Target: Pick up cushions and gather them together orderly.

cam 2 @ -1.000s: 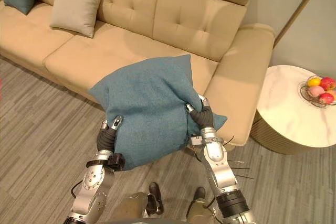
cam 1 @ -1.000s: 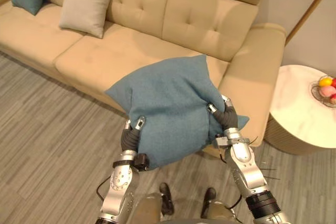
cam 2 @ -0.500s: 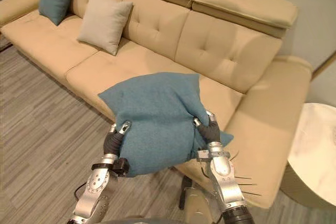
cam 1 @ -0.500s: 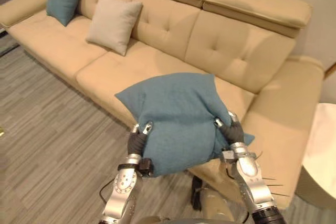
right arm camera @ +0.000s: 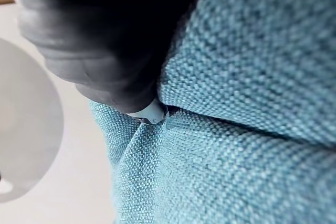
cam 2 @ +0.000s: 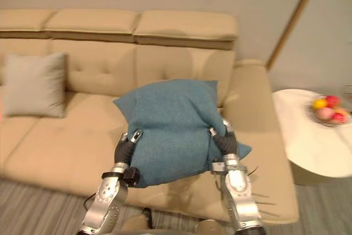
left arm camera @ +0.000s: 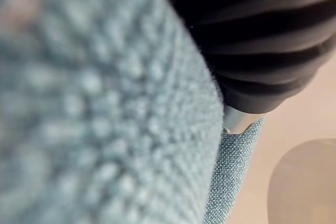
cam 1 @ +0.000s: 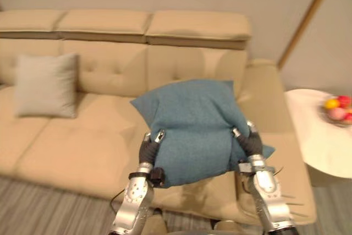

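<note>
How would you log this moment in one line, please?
phase: holding | blue cushion: lifted, in front of sofa | left robot hand: gripping it | right robot hand: gripping it | grey cushion: against sofa back

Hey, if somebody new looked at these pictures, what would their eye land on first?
First, the big teal woven-fabric square cushion, held up in mid-air between the left hand and the right hand in front of the beige tufted upholstered sofa. Next, the pale grey square fabric cushion leaning on the sofa's backrest at the left. Then the round white marble-look side table at the right, carrying a bowl of coloured fruit.
</note>
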{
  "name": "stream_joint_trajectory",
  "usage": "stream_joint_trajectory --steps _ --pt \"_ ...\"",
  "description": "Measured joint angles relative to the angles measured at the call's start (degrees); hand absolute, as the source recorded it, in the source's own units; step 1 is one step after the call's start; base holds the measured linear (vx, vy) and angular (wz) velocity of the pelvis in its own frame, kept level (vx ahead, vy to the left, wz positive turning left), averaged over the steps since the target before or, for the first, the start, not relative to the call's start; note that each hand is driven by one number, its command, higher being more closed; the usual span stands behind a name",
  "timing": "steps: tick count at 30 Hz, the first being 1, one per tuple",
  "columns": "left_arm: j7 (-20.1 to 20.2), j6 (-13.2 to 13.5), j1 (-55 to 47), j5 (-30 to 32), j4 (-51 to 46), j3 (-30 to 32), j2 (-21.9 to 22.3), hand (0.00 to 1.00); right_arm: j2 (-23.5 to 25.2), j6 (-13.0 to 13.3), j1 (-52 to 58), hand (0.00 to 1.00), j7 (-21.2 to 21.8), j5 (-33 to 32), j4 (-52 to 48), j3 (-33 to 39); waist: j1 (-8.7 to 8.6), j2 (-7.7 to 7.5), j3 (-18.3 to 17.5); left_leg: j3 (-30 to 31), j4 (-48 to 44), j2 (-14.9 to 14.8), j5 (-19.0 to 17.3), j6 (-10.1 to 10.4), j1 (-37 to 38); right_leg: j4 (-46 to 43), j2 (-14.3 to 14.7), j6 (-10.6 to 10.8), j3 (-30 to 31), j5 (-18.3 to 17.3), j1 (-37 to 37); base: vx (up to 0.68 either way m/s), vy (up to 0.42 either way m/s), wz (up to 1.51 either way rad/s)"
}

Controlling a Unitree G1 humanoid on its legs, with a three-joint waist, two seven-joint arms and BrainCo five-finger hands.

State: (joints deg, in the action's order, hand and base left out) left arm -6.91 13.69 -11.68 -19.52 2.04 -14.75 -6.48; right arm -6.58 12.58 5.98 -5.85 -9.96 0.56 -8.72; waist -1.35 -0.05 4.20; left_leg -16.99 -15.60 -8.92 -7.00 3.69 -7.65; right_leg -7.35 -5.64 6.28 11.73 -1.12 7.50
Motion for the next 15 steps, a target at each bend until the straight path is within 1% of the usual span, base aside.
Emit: stream_joint_trajectory --steps 1,2,3,5,6,9,11,14,15 --pt "0.5 0.04 -0.98 0.05 -0.02 1.38 -0.15 1.0 0.16 -0.04 -0.99 1.0 0.0 0.57 1.51 -1.32 0.59 -0.02 -0.01 -3.72 1.58 -0.03 -0.17 -0.3 1.69 0.95 -0.7 -1.28 -5.68 0.96 0.31 0.01 0.214 -1.37" --pt "0.52 0.04 -1.17 0.05 -0.02 1.7 -0.23 1.0 0.21 -0.08 -1.29 1.0 0.0 0.65 1.87 -1.65 0.65 0.0 0.0 -4.49 1.95 -0.06 -0.2 -0.33 2.1 1.12 -0.83 -1.66 -7.41 1.16 0.42 0.0 0.146 -1.26" --pt "0.53 0.04 -1.77 0.04 -0.02 2.72 -0.63 1.0 0.36 -0.24 -2.66 1.0 0.0 1.2 3.41 -2.86 1.14 0.19 0.02 -7.14 3.5 -0.08 -0.18 -0.36 3.25 1.56 -1.72 -2.99 -14.84 1.62 0.76 0.0 0.085 -0.86" --pt "0.56 0.01 -2.28 0.19 -0.02 3.6 -0.65 1.0 0.55 -0.39 -3.59 1.0 -0.01 1.66 4.89 -3.62 1.02 0.56 0.03 -8.68 4.96 0.06 0.08 -0.2 4.16 1.65 -3.24 -4.42 -22.55 2.73 0.92 0.03 0.029 -0.57" --pt "0.56 0.0 -2.38 0.89 -0.02 3.69 -0.59 1.0 0.47 -0.65 -3.61 1.0 -0.05 2.05 5.02 -3.7 0.71 0.64 -0.01 -8.52 5.69 0.33 0.64 0.12 4.51 1.69 -2.95 -3.55 -22.76 3.31 0.93 0.07 -0.022 -0.13" --pt "0.43 0.01 -2.22 2.83 -0.02 4.19 -0.38 1.0 0.47 -0.64 -4.63 1.0 -0.5 5.23 5.01 -3.81 0.8 0.65 -0.02 -8.34 6.99 0.02 1.43 0.77 4.5 2.96 -2.19 -3.23 -23.2 3.73 0.81 0.05 -0.047 0.0" --pt "-0.11 0.01 -1.14 4.54 -0.02 4.75 -0.3 1.0 0.47 -0.66 -6.48 1.0 -1.89 7.13 5.02 -4.31 0.83 0.73 0.03 -8.01 8.8 0.09 2.7 0.96 4.01 4.63 -2.17 -3.5 -24.24 5.03 1.02 0.01 -0.038 0.1" --pt "-3.42 0.12 8.17 6.65 2.39 7.57 -0.46 1.0 0.69 -0.59 -16.51 1.0 -5.34 9.94 7.37 -4.79 1.07 1.26 1.86 -6.61 9.5 0.74 5.06 0.08 -1.11 5.73 -2.49 -4.3 -25.57 7.63 5.0 -0.12 -0.018 0.23" --pt "-5.43 0.31 14.8 6.74 4.69 8.5 -1.27 1.0 0.66 -0.6 -23.79 1.0 -7.49 10.68 10.66 -4.65 1.78 1.37 3.62 -6.44 9.27 1.18 5.96 -0.48 -4.01 5.89 -2.65 -4.15 -25.65 8.65 7.57 -0.24 0.004 0.16"
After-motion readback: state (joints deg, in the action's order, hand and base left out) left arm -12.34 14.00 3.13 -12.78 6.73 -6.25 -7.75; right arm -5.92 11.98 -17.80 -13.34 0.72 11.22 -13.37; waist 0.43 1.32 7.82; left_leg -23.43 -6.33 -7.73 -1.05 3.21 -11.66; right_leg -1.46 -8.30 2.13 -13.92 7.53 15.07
